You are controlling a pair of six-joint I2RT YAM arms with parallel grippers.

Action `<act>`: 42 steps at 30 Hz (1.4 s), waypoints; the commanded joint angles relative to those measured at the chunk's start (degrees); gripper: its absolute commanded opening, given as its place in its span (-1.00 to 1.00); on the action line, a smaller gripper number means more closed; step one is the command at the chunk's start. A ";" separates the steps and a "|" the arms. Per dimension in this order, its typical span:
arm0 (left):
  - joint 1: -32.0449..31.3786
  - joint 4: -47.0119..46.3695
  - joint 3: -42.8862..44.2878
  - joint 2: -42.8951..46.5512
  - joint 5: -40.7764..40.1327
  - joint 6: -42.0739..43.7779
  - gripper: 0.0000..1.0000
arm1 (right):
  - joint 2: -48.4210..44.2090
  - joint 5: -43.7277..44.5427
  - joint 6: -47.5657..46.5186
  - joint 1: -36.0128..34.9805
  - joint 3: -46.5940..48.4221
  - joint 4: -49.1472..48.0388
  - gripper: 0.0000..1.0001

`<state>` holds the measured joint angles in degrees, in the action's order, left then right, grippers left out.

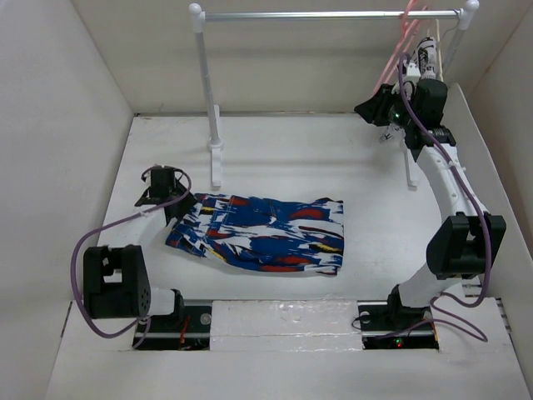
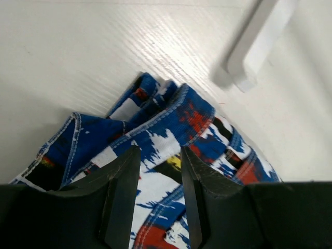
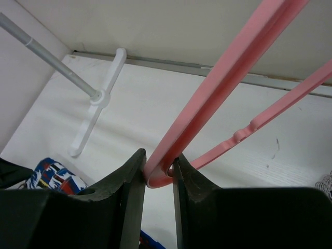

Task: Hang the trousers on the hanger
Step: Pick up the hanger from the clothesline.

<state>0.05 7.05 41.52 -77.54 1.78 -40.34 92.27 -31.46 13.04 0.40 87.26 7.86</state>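
Observation:
The blue splash-print trousers lie folded flat on the table in the middle of the top view. My left gripper is at their left end. In the left wrist view its jaws stand narrowly apart with the trousers' cloth showing between them, not shut on that edge. The pink hanger hangs from the right end of the rail. My right gripper is raised there. In the right wrist view it is shut on the hanger's rounded corner.
A white clothes rack stands at the back: rail, left post with its foot just behind the trousers, also seen from the left wrist. White walls close in the table on the left, back and right.

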 commanded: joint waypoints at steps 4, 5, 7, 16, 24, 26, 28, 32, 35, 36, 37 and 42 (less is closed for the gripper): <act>-3.20 4.45 6.45 8.61 1.99 1.23 -0.31 | -5.07 -3.34 -2.92 -0.40 4.49 -4.27 -1.00; -3.22 4.81 7.43 8.63 3.13 1.23 -0.31 | -5.08 -3.60 -2.93 -0.40 4.49 -4.25 -1.00; -3.22 4.91 9.62 10.99 6.46 0.96 -0.29 | -6.66 -4.48 -3.98 -0.40 4.58 -3.12 -1.00; -8.63 6.04 27.08 9.08 17.12 3.76 -0.16 | -15.18 -7.29 -10.47 0.12 -3.58 3.30 -1.00; -27.90 8.33 53.74 -6.81 11.66 5.89 0.15 | -20.89 -10.54 -16.56 1.87 -10.35 2.70 -1.00; -30.63 7.81 54.89 -8.67 11.23 5.27 0.16 | -22.39 -10.90 -16.64 3.11 -10.27 4.60 -1.00; -36.07 7.28 58.30 -11.14 9.05 6.05 0.17 | -22.83 -11.16 -18.30 4.34 -9.40 7.42 -1.00; -44.08 10.00 68.68 -17.46 5.95 8.43 0.24 | -25.46 -12.04 -22.44 4.96 -11.58 15.07 -1.00; -47.42 9.74 72.47 -21.16 4.64 8.17 0.26 | -28.27 -12.66 -24.28 4.43 -17.90 16.92 -1.00; -47.43 8.78 72.39 -22.03 4.03 7.82 0.26 | -30.46 -12.92 -24.20 4.43 -19.75 16.93 -1.00; -48.30 7.81 71.69 -22.39 3.58 7.03 0.26 | -31.53 -13.44 -24.29 4.43 -21.68 17.19 -1.00; -50.50 3.16 68.88 -25.46 1.13 5.71 0.26 | -38.28 -15.12 -25.17 4.43 -31.79 20.71 -1.00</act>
<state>-49.95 15.11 111.02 -102.21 5.89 -33.85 57.78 -43.68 -9.69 5.13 58.41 27.46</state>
